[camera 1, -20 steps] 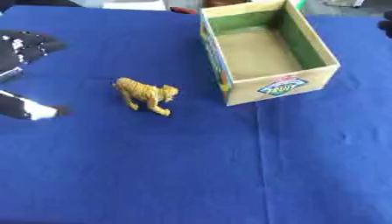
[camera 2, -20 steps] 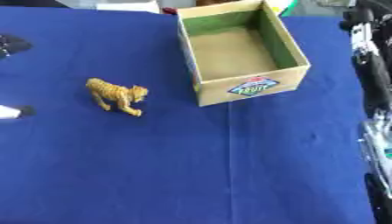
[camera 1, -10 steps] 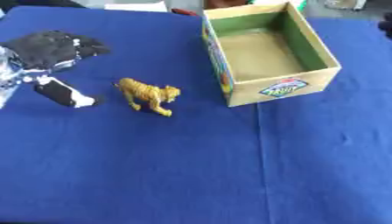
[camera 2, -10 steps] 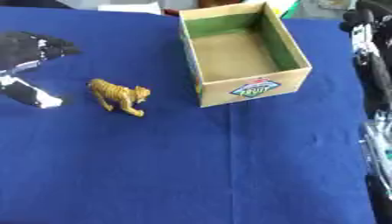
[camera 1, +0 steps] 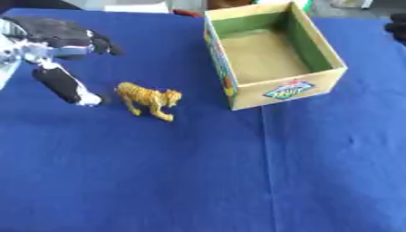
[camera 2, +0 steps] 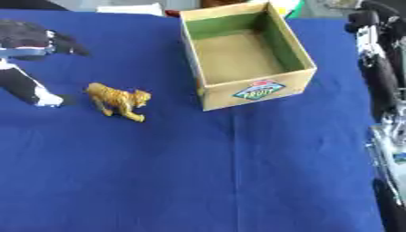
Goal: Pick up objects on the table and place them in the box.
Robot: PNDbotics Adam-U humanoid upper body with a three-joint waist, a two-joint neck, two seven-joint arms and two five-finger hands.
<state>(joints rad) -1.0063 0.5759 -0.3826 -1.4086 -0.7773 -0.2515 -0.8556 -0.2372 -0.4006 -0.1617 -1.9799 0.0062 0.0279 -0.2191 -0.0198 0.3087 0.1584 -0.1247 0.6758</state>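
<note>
Now left hand point(camera 1: 55, 54) open, thumb and fingers spread, just left of toy tiger point(camera 1: 149, 99), not touching: set to close round it. Tiger upright on blue surface point(camera 1: 198, 181), left of empty box point(camera 1: 269, 54). Right hand point(camera 2: 380, 68) idle at right edge; fingers unclear.

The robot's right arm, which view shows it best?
The right eye view: the right arm runs down the picture's right edge beside the box, black with silver joints. The left eye view catches only a dark bit at its upper right edge; its hand cannot be made out.
</note>
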